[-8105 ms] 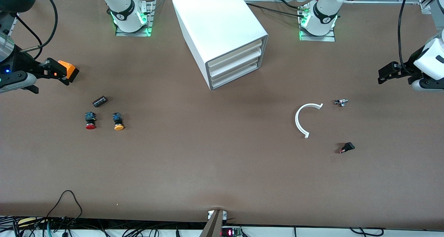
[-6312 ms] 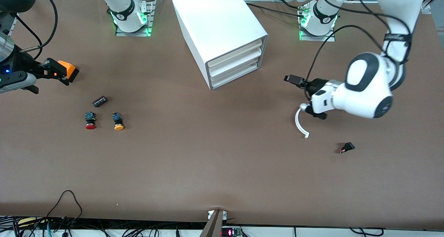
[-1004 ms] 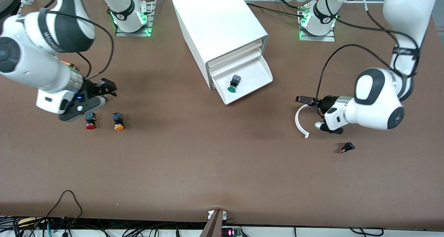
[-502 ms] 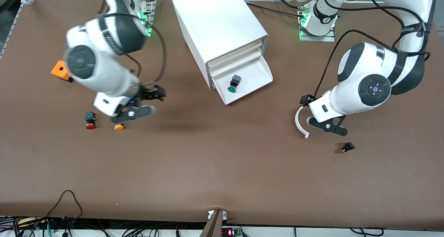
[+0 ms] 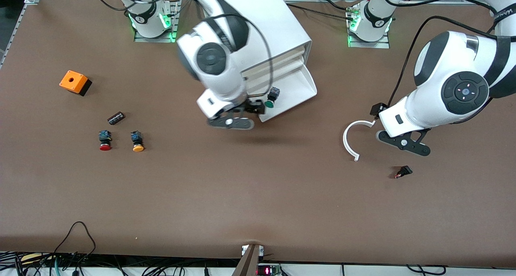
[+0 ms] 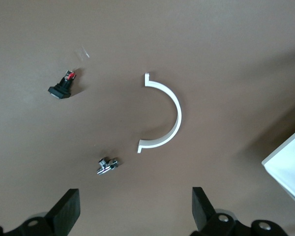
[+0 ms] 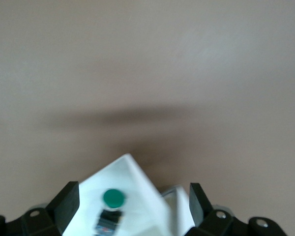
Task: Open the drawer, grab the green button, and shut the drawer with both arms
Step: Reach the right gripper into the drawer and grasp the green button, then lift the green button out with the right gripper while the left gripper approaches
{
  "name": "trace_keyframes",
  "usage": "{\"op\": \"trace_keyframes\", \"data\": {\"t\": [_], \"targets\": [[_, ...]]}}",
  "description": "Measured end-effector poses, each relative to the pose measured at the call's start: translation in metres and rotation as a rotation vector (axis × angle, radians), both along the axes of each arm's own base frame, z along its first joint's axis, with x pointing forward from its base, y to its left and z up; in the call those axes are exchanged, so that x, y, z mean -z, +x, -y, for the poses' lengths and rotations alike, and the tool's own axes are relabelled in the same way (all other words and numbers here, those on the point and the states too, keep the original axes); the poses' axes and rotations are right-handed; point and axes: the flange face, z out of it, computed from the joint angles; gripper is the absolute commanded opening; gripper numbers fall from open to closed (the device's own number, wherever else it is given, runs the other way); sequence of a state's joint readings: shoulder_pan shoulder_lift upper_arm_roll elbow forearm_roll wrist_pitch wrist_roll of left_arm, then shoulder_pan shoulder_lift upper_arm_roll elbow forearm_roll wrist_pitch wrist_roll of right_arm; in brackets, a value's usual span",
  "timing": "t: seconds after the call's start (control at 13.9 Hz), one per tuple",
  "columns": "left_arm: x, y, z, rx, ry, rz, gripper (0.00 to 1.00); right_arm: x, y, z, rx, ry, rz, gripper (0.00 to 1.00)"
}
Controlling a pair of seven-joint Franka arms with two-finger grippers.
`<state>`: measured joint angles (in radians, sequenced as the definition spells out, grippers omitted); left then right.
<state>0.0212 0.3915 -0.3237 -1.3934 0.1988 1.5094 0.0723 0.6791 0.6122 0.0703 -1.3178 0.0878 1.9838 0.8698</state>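
The white cabinet [image 5: 258,30] stands at the middle of the table, toward the robots' bases. Its lowest drawer [image 5: 298,88] is pulled out. The green-capped button [image 5: 269,102] lies in it on its side. My right gripper [image 5: 253,107] is open and empty over the drawer's front corner. In the right wrist view the button [image 7: 113,197] lies on the drawer floor [image 7: 137,189] between my open fingers [image 7: 69,201]. My left gripper [image 5: 383,113] is open and empty over the table beside a white arc [image 5: 350,141], toward the left arm's end.
An orange box [image 5: 74,82], a small black part [image 5: 116,118], a red-capped button [image 5: 105,141] and a yellow-capped button [image 5: 137,142] lie toward the right arm's end. A black switch [image 5: 403,172] lies near the arc. The left wrist view shows a small metal piece [image 6: 107,165].
The drawer, shut in the earliest frames, stands open with the button in it. My right arm has swung from the buttons at its end to over the drawer. My left gripper has drawn away from the drawer.
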Motion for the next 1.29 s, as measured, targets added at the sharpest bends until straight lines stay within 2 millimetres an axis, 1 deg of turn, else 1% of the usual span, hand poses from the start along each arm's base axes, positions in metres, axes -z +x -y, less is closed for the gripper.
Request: {"op": "trace_keyframes", "data": {"t": [0.07,0.14,0.29,0.43,0.57,0.79,0.93,1.08,1.15,1.22,1.29], "targets": [[0.001,-0.001,0.003,0.008,0.01,-0.004,1.0,0.015,-0.014,-0.019,0.039,-0.007,-0.013,0.99],[0.003,-0.002,0.004,0.011,0.014,-0.008,1.0,0.029,-0.025,-0.034,0.076,-0.017,-0.028,0.99],[0.008,0.0,0.003,-0.021,0.021,-0.014,1.0,0.05,-0.043,-0.054,0.147,-0.038,-0.054,0.99],[0.012,0.0,0.001,-0.081,0.008,-0.022,1.0,0.063,-0.057,-0.069,0.204,-0.055,-0.071,0.99],[0.016,0.001,0.001,-0.106,-0.004,-0.031,1.0,0.071,-0.071,-0.081,0.235,-0.069,-0.081,0.99],[0.02,0.002,-0.003,-0.122,-0.008,-0.04,1.0,0.084,-0.087,-0.093,0.252,-0.095,-0.083,0.99],[0.026,0.004,-0.01,-0.137,-0.014,-0.055,1.0,0.096,-0.095,-0.098,0.257,-0.118,-0.08,0.98],[0.036,0.007,-0.017,-0.174,-0.049,-0.084,1.0,0.107,-0.098,-0.099,0.257,-0.133,-0.085,0.97],[0.041,0.008,-0.02,-0.19,-0.059,-0.096,1.0,0.11,-0.098,-0.099,0.258,-0.137,-0.086,0.91],[0.045,0.009,-0.022,-0.197,-0.062,-0.102,1.0,0.11,-0.098,-0.098,0.259,-0.139,-0.087,0.84],[0.047,0.01,-0.024,-0.2,-0.062,-0.106,1.0,0.11,-0.098,-0.098,0.258,-0.14,-0.087,0.7]]}}
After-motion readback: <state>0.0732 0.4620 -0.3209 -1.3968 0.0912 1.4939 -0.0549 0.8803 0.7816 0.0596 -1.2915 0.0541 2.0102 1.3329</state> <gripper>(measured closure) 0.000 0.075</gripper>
